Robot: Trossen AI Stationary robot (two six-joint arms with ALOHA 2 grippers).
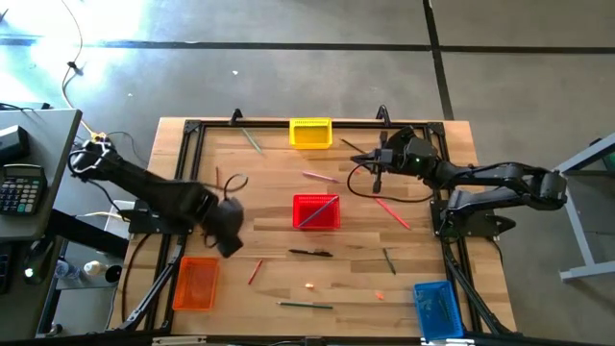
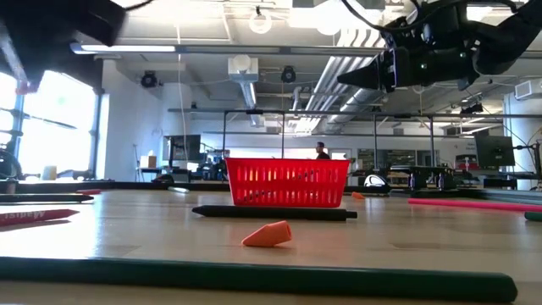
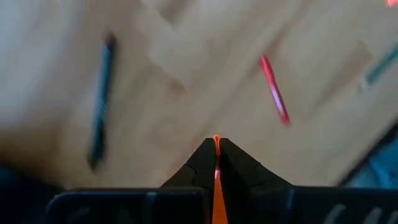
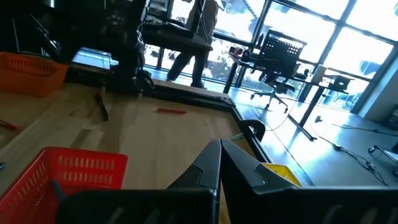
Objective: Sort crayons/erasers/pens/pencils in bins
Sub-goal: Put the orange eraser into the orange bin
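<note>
We are early on: the left tool is clenched on an orange eraser, probably bound for the orange bin; the right tool hangs clenched, empty. Pens and pencils litter the table.

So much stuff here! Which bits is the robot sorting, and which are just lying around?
For the job:
- pencils
- pen
- crayon
- eraser
- yellow bin, red bin, orange bin, blue bin

Just lying about:
- calculator
- cables
</note>
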